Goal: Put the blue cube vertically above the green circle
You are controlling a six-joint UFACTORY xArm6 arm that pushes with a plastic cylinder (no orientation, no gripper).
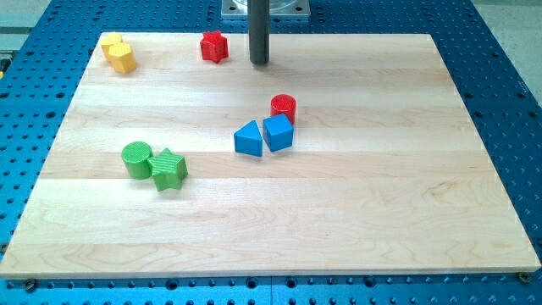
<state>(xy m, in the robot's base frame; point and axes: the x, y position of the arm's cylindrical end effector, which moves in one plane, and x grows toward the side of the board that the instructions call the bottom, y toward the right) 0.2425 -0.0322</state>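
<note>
Just my tip (259,61), touching nothing, beside red star (214,47).

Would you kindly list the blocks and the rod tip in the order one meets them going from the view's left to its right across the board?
Yellow blocks → green circle → green star → red star → blue triangle → my tip → blue cube.

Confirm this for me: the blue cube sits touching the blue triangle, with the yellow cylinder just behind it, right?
Not quite. The cylinder behind the blue cube is a red cylinder, not yellow, as the camera view shows. The cube does sit touching the blue triangle.
</note>
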